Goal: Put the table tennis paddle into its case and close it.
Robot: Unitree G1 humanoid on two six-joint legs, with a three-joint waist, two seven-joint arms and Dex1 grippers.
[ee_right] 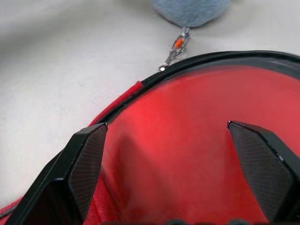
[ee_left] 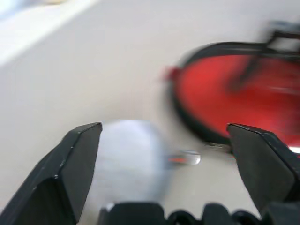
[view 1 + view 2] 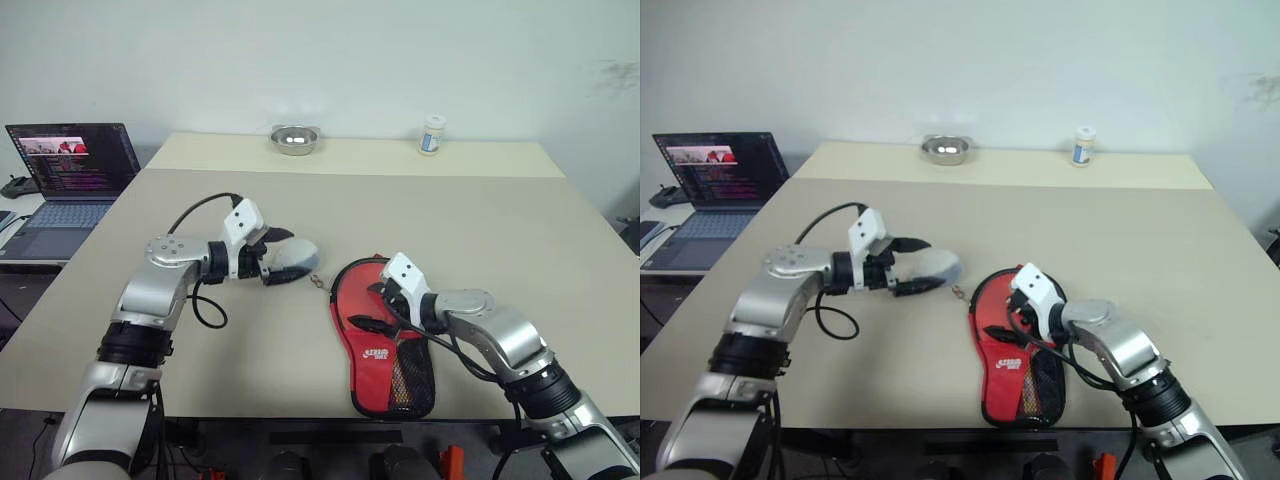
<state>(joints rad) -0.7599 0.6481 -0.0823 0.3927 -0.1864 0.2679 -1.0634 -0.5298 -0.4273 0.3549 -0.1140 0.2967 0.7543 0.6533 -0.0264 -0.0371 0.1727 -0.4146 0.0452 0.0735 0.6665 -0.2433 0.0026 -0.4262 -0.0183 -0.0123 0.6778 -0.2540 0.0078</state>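
**One red case flat on the table, both claws spread**

One case (image 3: 385,345): paddle-shaped, red face, white logo, black mesh pocket, black zipper edge. Lies flat near the table's (image 3: 500,230) front edge. Right gripper (image 1: 176,173) spread over its round end. Left gripper (image 3: 278,255) spread around a grey pompom (image 3: 293,258) beside the case, linked by a small clip (image 1: 176,49).

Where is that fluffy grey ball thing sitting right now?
The soft grey pompom charm lies on the beige table, left of the red fabric paddle case, joined to its zipper edge by a small clip, between the fingers of the left gripper.
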